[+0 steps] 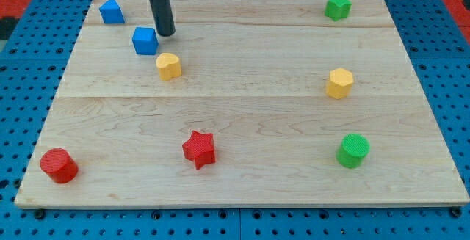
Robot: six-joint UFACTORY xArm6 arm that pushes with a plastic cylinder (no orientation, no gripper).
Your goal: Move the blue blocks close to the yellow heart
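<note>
At the view's top left, my tip [167,33] sits just right of the blue cube [145,40] – already beside the yellow heart [168,65] – so circle behind the blue house-shaped block [111,10] and nudge slowly; no jaws here, nothing held.

The table top [242,122] is made of pale wood, joined from several long planks, with fine grain lines and a smooth, matt finish. Beneath it, a blue perforated sheet [440,71] with a regular pattern of holes is seen, apparently painted metal or plastic with a slight sheen. The blocks look like matt moulded plastic: the blue cube [145,40], the blue house-shaped block [111,11], the yellow heart [168,66], the yellow hexagon [339,83], the red star [199,149] and the green star [338,6]. Fine ribbing is visible on the red cylinder [59,165] and the green cylinder [353,150]. The dark rod [159,1] appears smooth and faintly glossy.
</note>
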